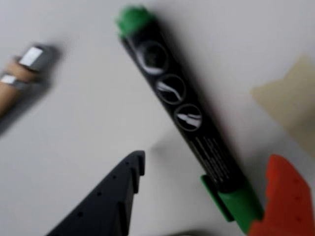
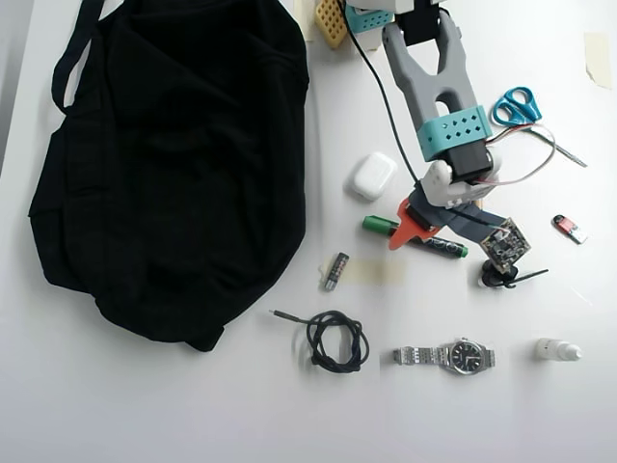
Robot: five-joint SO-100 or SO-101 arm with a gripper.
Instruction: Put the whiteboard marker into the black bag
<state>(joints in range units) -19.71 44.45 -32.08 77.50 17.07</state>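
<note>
The whiteboard marker (image 1: pixel 189 115) lies flat on the white table, with a black printed barrel, a green cap (image 1: pixel 241 204) and a green end (image 1: pixel 134 19). In the wrist view my gripper (image 1: pixel 208 160) is open, the black finger (image 1: pixel 113 196) to the left of the marker and the orange finger (image 1: pixel 285 201) right beside its cap. In the overhead view the gripper (image 2: pixel 416 231) hovers over the marker (image 2: pixel 434 243), with the orange finger (image 2: pixel 403 227) near the capped end. The black bag (image 2: pixel 174 164) lies well to the left, apart from the marker.
A tan pen with a silver tip (image 1: pixel 22 73) lies to the left in the wrist view. The overhead view shows a white case (image 2: pixel 371 176), blue scissors (image 2: pixel 518 104), a coiled black cable (image 2: pixel 335 340), a wristwatch (image 2: pixel 453 356) and a small red stick (image 2: pixel 569 229).
</note>
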